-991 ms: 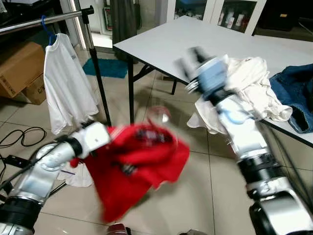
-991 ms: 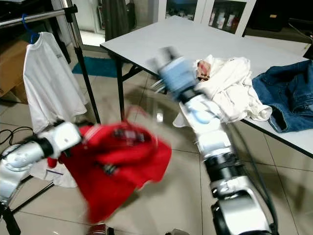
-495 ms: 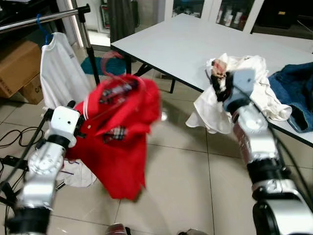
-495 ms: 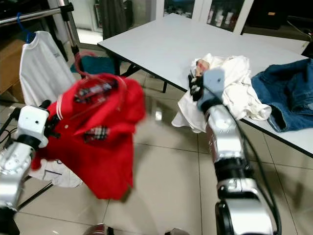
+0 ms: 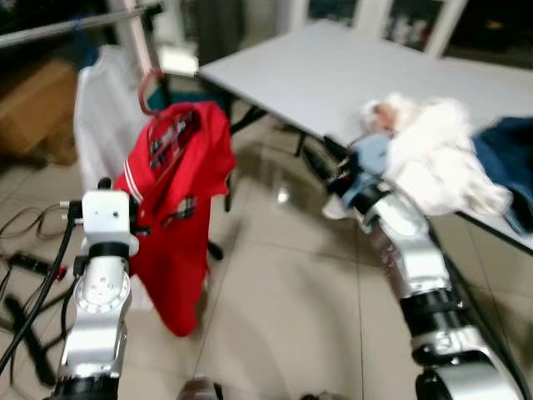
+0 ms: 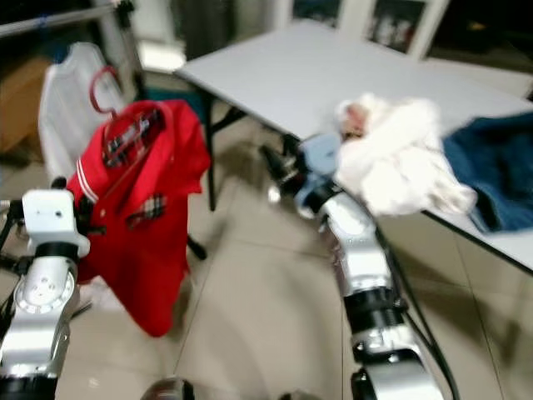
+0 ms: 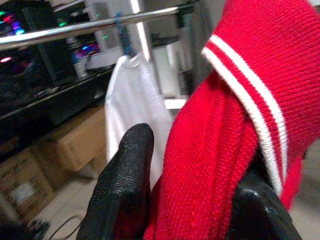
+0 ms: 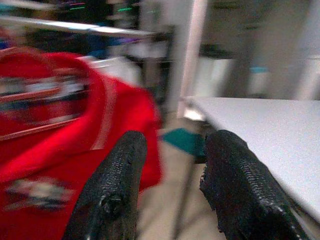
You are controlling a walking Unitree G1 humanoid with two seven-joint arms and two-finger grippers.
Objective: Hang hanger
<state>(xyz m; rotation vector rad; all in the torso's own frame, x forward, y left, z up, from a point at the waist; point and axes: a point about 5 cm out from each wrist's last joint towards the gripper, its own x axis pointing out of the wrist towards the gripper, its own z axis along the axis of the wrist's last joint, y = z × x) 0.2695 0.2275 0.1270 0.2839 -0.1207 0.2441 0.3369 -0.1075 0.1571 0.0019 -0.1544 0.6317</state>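
A red polo shirt (image 5: 179, 208) hangs on a red hanger whose hook (image 5: 148, 85) sticks up above the collar. My left gripper (image 7: 195, 200) is shut on the shirt's striped sleeve cuff and holds it up in front of the metal rail (image 7: 90, 27). On that rail hangs a white shirt (image 5: 100, 108) on a blue hanger (image 7: 122, 42). The hook is below the rail and apart from it. My right gripper (image 8: 177, 137) is open with nothing in it, off to the right by the table's near edge (image 5: 329, 162).
A grey table (image 5: 333, 75) stands at the right, with a pile of white clothes (image 5: 433, 150) and blue jeans (image 5: 512, 158) on it. The rack's upright pole (image 5: 137, 33) is behind the red shirt. A cardboard box (image 5: 33, 117) and floor cables (image 5: 25, 250) lie at the left.
My left arm has swung the red shirt from a crumpled bunch low down to hanging upright near the rack. The right arm has stayed empty by the table and moved lower.
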